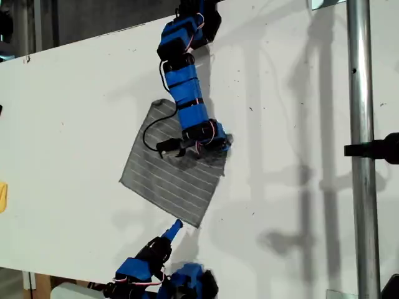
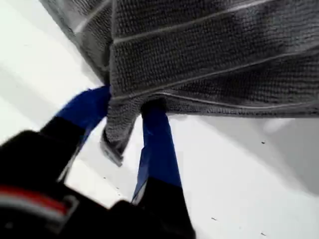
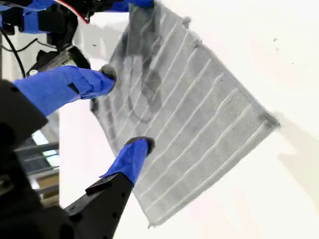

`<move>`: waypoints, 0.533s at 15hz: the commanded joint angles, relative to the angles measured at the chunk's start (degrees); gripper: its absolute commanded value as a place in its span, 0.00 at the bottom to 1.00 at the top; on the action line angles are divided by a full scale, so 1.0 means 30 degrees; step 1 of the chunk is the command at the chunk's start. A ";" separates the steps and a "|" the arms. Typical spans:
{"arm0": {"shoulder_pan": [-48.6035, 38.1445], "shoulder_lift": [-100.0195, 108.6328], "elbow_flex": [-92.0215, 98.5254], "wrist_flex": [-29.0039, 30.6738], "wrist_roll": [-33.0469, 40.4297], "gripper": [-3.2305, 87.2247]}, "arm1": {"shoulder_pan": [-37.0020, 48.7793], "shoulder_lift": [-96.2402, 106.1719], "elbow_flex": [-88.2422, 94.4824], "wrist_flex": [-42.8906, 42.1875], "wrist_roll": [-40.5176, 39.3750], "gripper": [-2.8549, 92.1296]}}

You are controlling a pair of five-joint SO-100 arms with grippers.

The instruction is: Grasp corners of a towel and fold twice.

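Note:
The grey striped towel (image 1: 168, 177) lies flat on the white table (image 1: 75, 124), set like a diamond. My first gripper (image 1: 221, 144) reaches in from the exterior view's top and is shut on the towel's corner toward the exterior view's right. Up close, the blue fingers (image 2: 157, 144) pinch that bunched corner (image 2: 117, 139), and the cloth (image 2: 214, 50) lifts a little there. My second gripper (image 1: 174, 227) stands open just off the towel's bottom corner (image 1: 198, 224); its wrist view shows the towel (image 3: 199, 114) spread beyond the parted fingertips (image 3: 139, 145).
A metal pole (image 1: 360, 149) with a black clamp (image 1: 380, 148) stands at the exterior view's right. A small yellow object (image 1: 2, 196) sits at the exterior view's left edge. The first arm's black cable (image 1: 149, 128) loops over the towel.

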 commanded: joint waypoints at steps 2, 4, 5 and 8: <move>-0.0176 0.0469 0.0205 -0.0146 -0.0322 0.26 | 0.0205 0.0205 0.0000 -0.0088 -0.0146 0.03; -0.1055 -0.0557 0.0850 -0.0234 -0.0498 0.26 | 0.0146 0.0234 0.0029 -0.0234 -0.0205 0.03; -0.1465 -0.1406 0.0908 -0.0264 -0.0410 0.27 | 0.0117 0.0234 0.0029 -0.0322 -0.0264 0.03; -0.2461 -0.3984 0.1172 -0.0439 -0.0088 0.30 | -0.0059 0.0322 0.0029 -0.0352 -0.0322 0.03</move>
